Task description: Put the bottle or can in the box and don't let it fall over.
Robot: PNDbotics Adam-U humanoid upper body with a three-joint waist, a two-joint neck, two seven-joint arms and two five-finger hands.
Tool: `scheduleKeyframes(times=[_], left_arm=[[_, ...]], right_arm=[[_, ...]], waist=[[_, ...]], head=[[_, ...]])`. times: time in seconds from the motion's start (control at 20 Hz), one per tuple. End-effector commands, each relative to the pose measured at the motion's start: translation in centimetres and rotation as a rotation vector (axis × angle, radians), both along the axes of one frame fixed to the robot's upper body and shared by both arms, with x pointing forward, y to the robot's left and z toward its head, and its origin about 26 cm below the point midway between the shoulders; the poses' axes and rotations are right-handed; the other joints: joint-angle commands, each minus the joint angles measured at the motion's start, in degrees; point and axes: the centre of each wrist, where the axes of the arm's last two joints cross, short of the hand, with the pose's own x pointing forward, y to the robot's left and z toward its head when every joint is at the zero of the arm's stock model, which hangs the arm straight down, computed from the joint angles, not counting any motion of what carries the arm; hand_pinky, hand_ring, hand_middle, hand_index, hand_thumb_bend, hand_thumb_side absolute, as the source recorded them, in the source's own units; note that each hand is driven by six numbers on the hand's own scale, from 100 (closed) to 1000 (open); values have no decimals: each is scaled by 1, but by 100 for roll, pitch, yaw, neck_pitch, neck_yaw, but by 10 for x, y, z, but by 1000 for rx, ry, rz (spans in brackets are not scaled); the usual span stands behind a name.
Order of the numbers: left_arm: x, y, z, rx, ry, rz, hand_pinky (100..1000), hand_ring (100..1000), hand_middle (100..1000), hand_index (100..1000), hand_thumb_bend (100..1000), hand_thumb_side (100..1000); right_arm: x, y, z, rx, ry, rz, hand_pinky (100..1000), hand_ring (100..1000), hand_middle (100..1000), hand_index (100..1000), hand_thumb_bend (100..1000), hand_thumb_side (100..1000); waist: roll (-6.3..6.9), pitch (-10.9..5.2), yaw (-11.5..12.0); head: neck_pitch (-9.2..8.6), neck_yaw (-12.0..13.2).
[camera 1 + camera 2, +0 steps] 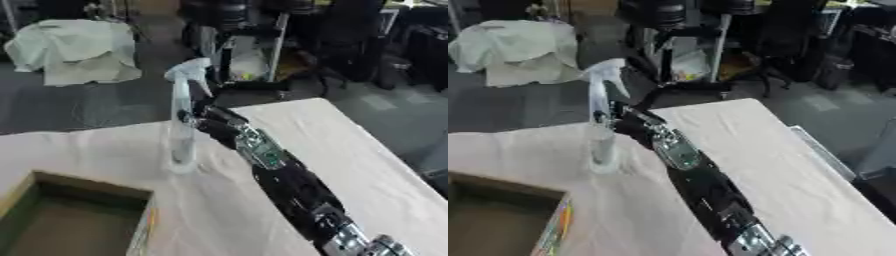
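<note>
One robot hand [210,119], the right, holds its open fingers at a tall clear plastic spray bottle [182,131] standing upright on the cloth-covered counter [332,145]; an open cardboard box [52,220] sits down-left of it.

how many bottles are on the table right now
1: a clear spray bottle stands upright on the table, behind the open box, with the right hand at its side. None visible inside the box.
</note>
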Motion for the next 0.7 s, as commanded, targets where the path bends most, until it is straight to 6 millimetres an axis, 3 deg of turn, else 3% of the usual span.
scheduleKeyframes(times=[0.05,0.5,0.55,0.7], left_arm=[[-1,0,10,12,-35,-5,1000,962,1000,848,101,855],[-1,0,10,11,-36,-5,1000,962,1000,848,101,855],[-1,1,10,11,-35,-4,1000,963,1000,848,102,856],[-2,1,10,12,-34,-2,1000,963,1000,848,101,856]], right_arm=[[-1,1,18,17,-47,-3,932,883,991,964,100,470],[-1,3,20,64,-48,-4,900,840,947,930,100,470],[-1,4,20,68,-51,-2,876,788,898,886,100,470],[-1,5,21,79,-62,2,861,773,887,868,100,470]], waist=[[-1,-88,9],[-6,-85,14],[-3,-85,13],[0,-85,9]], head=[[-64,-31],[-75,-36],[-70,-44],[-73,-60]])
